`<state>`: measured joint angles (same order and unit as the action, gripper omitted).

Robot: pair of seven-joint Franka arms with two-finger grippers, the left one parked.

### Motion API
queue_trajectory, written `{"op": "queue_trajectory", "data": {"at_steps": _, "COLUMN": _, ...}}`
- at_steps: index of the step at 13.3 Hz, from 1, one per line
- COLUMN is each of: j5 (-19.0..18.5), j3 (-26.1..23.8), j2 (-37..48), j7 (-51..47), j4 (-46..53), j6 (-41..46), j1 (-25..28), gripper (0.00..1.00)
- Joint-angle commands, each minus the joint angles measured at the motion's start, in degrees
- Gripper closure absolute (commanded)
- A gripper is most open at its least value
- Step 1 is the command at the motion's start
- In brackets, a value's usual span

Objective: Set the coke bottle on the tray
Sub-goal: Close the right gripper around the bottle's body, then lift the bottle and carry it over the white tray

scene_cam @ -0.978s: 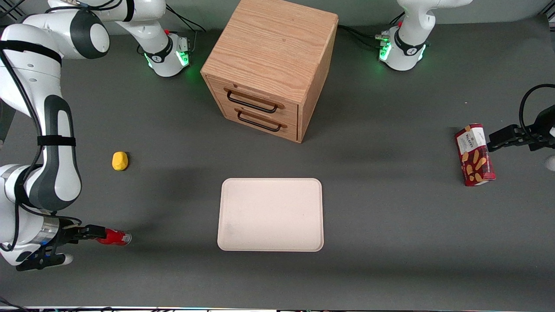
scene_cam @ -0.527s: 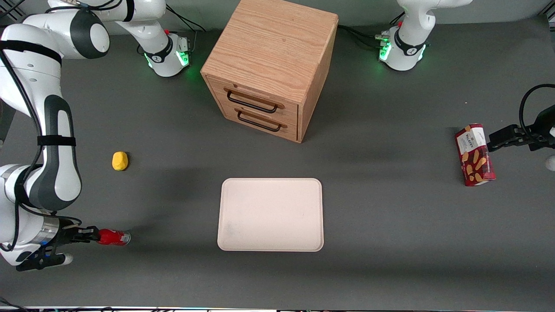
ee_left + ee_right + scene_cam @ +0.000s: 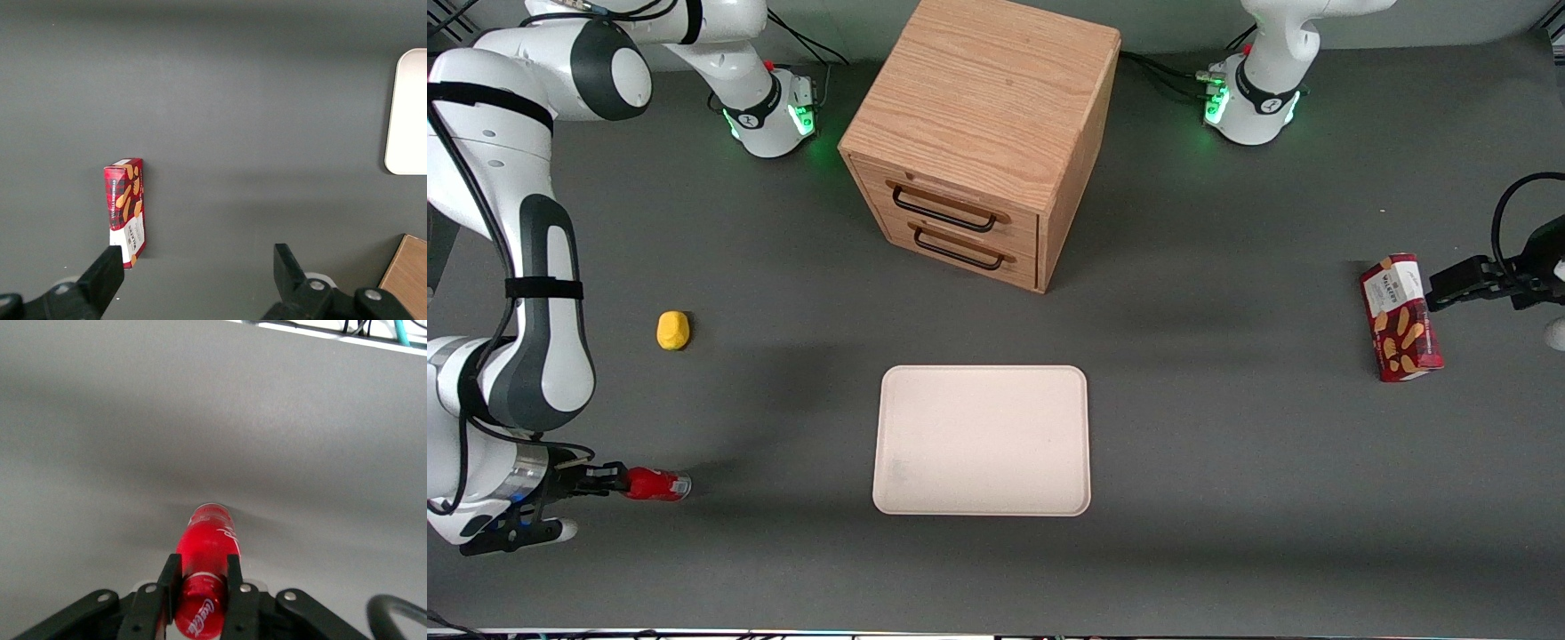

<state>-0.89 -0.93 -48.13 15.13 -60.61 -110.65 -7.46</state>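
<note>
The coke bottle [image 3: 656, 484] is small and bright red with a silvery base, and it stands upright near the table's front edge at the working arm's end. My right gripper [image 3: 618, 481] is shut on its upper part. In the right wrist view the two black fingers [image 3: 168, 587] press both sides of the bottle [image 3: 210, 540], with the gripper [image 3: 202, 577] around its labelled body. The tray [image 3: 983, 440] is pale cream-pink and bare, at the table's middle and well apart from the bottle. A corner of the tray also shows in the left wrist view [image 3: 408, 113].
A yellow lump [image 3: 673, 330] lies farther from the front camera than the bottle. A wooden two-drawer cabinet [image 3: 983, 142] stands farther back than the tray. A dark-red snack box [image 3: 1400, 317] lies toward the parked arm's end and shows in the left wrist view [image 3: 127, 200].
My gripper has closed on the bottle.
</note>
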Motion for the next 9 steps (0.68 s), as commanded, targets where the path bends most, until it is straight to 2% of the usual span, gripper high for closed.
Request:
{"op": "queue_trajectory", "data": {"at_steps": 1, "j5": -1.5, "j3": -0.2, "j2": 4.9, "j7": 1.1, "j4": -0.4, "j6": 4.6, "j1": 0.0, "gripper": 1.00}}
{"op": "queue_trajectory", "data": {"at_steps": 9, "j5": -1.5, "j3": 0.0, "j2": 21.0, "j7": 8.2, "j4": -0.7, "j6": 17.0, "j1": -0.3, "gripper": 1.00}}
